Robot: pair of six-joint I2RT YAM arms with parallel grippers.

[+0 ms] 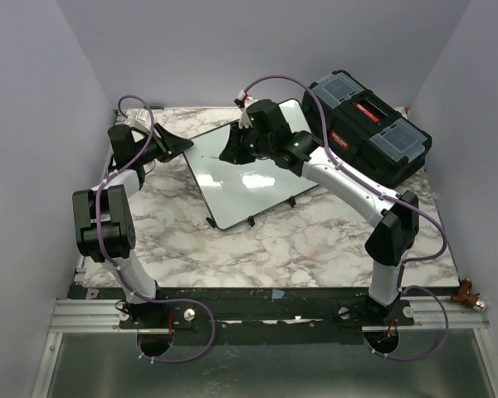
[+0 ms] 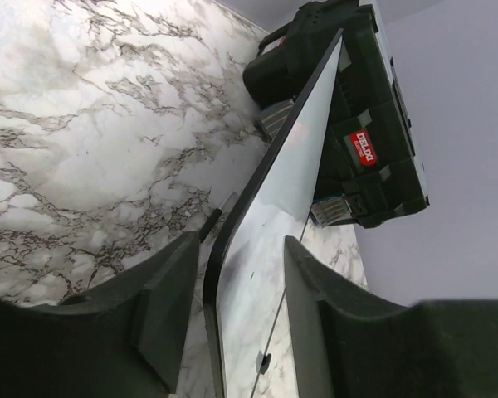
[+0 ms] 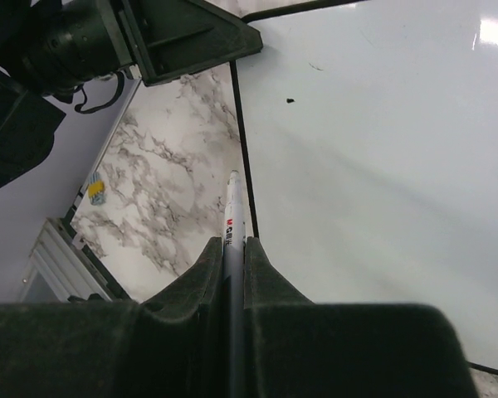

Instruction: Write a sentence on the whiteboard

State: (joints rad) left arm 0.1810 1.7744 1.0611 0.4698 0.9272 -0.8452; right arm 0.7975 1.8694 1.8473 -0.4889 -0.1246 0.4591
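Observation:
The whiteboard point(image 1: 249, 178) lies tilted on its small feet in the middle of the marble table. Its white face carries no lettering, so the sentence is not to be seen; only a small black dot point(image 3: 290, 101) and a faint short stroke show near its far-left corner. My right gripper point(image 1: 232, 155) is shut on a white marker point(image 3: 232, 203), held over the board's white face with its tip inside the frame. My left gripper point(image 1: 183, 145) is open, and its fingers point(image 2: 162, 315) straddle the board's corner point(image 2: 274, 207).
A black plastic toolbox point(image 1: 369, 124) with a red label stands at the back right, right behind the whiteboard; it also shows in the left wrist view point(image 2: 365, 141). Grey walls close in the table on three sides. The table's metal rail point(image 1: 257, 311) runs along the near edge.

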